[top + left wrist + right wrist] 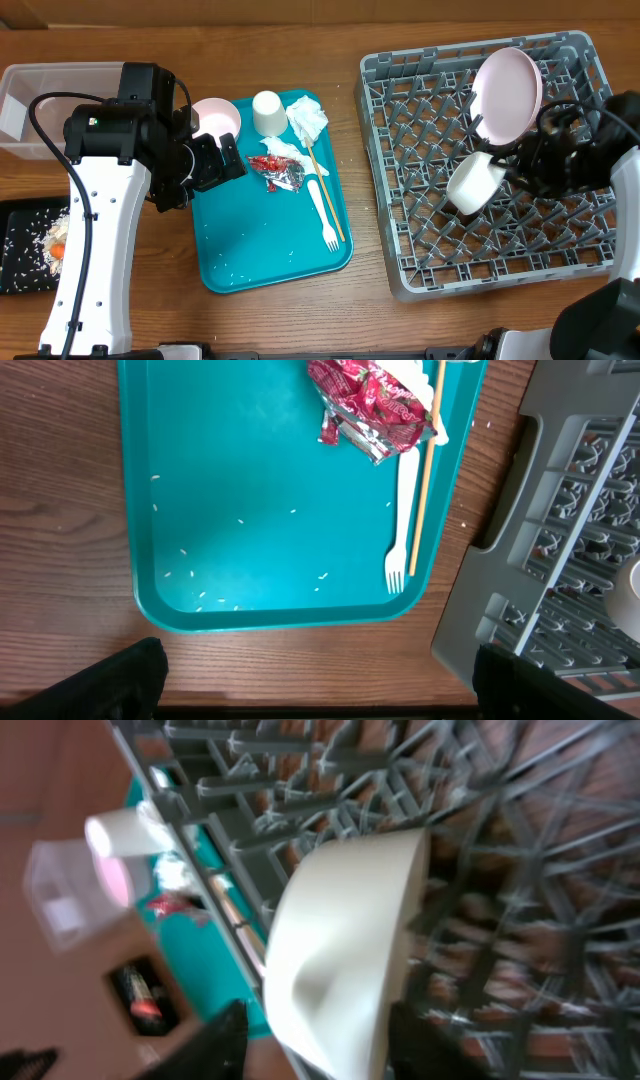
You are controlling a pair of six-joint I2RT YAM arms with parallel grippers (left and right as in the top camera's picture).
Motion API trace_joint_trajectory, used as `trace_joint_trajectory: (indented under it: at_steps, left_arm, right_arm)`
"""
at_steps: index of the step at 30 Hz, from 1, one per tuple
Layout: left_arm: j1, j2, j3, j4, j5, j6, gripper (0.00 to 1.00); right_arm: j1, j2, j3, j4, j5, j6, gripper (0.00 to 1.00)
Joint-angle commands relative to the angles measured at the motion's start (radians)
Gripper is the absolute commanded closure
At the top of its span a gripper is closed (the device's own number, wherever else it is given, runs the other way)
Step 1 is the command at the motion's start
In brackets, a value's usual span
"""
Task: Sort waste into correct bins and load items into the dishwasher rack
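the small round white bowl [475, 183] lies tilted on the pegs of the large square grey plastic rack [380, 170]. the right gripper [512, 163] has its fingers either side of it; whether they grip, i cannot tell. the left gripper [318, 685] hangs spread wide above the flat teal plastic tray [250, 460].

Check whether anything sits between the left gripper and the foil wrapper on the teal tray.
Nothing visible does. The open left gripper hangs over the tray's left side, and only bare tray lies between it and the wrapper.
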State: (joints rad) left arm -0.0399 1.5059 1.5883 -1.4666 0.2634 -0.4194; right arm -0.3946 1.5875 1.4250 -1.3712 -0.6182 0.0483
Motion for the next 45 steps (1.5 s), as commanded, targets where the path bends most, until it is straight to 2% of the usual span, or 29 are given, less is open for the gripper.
trace_joint_trajectory:
  at_steps: [1, 6, 10, 12, 17, 25, 28, 30, 34, 37, 45]
  left_arm:
    - [-0.008, 0.005, -0.005, 0.001, -0.008, -0.016, 0.00]
    - [-0.008, 0.005, -0.005, 0.005, -0.008, -0.025, 0.00]
    - [-0.008, 0.005, -0.005, 0.005, -0.008, -0.034, 0.00]
    - [-0.007, 0.005, -0.005, 0.006, -0.009, -0.034, 0.00]
    - [-0.008, 0.005, -0.005, 0.010, -0.009, -0.062, 0.00]
    - [-0.007, 0.010, -0.005, 0.038, -0.013, -0.064, 0.00]
    - [-0.005, 0.013, -0.005, 0.074, -0.065, -0.072, 0.00]
    - [0.007, 0.013, -0.005, 0.106, -0.113, -0.108, 0.00]
    - [0.047, 0.019, -0.005, 0.132, -0.106, -0.167, 0.00]
    - [0.055, 0.040, -0.005, 0.165, -0.127, -0.168, 0.00]
    - [0.062, 0.232, -0.004, 0.261, -0.159, -0.172, 0.00]
  right_arm:
    - [-0.006, -0.005, 0.182, -0.074, 0.238, 0.068, 0.00]
    - [-0.006, -0.005, 0.352, -0.203, 0.364, 0.114, 0.00]
    - [0.003, -0.014, 0.460, -0.286, 0.351, 0.139, 0.00]
    - [0.042, -0.035, 0.512, -0.319, 0.256, 0.130, 0.00]
    - [0.159, -0.071, 0.514, -0.296, -0.001, 0.021, 0.00]
    - [0.383, -0.066, 0.505, -0.199, -0.019, 0.023, 0.00]
    - [0.435, -0.059, 0.505, -0.171, -0.019, 0.023, 0.00]
    - [0.457, -0.058, 0.505, -0.157, -0.019, 0.023, 0.00]
    - [0.457, -0.058, 0.505, -0.155, -0.005, 0.023, 0.00]
    - [0.457, -0.058, 0.505, -0.155, 0.041, 0.023, 0.00]
    - [0.457, -0.058, 0.505, -0.156, 0.154, 0.023, 0.00]
